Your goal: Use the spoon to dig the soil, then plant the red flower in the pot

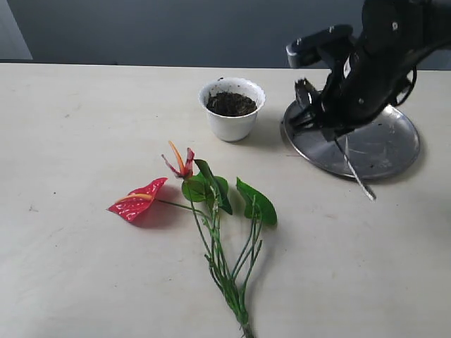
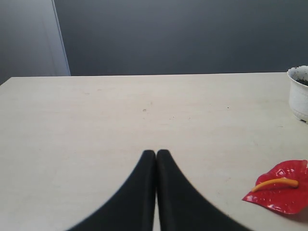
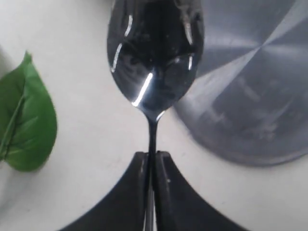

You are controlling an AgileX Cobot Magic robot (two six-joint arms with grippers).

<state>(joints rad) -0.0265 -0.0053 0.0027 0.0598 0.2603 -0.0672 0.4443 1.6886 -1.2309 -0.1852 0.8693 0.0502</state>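
My right gripper (image 3: 151, 155) is shut on the thin handle of the silver spoon (image 3: 155, 53), whose bowl points away from the fingers. In the exterior view that gripper (image 1: 337, 135) hangs over the near left rim of the steel plate, and the spoon (image 1: 356, 176) slants down past the rim. The white pot (image 1: 232, 123) stands left of the plate with dark soil (image 1: 231, 104) inside. The red flower (image 1: 139, 199) lies flat in front of the pot, stems toward the front edge. My left gripper (image 2: 156, 153) is shut with nothing in it, held back out of the exterior view.
The round steel plate (image 1: 387, 148) lies at the back right, partly under the right arm, and also fills one side of the right wrist view (image 3: 255, 96). A green leaf (image 3: 26, 120) shows beside the spoon. The pot's rim (image 2: 299, 94) sits at the left wrist view's edge.
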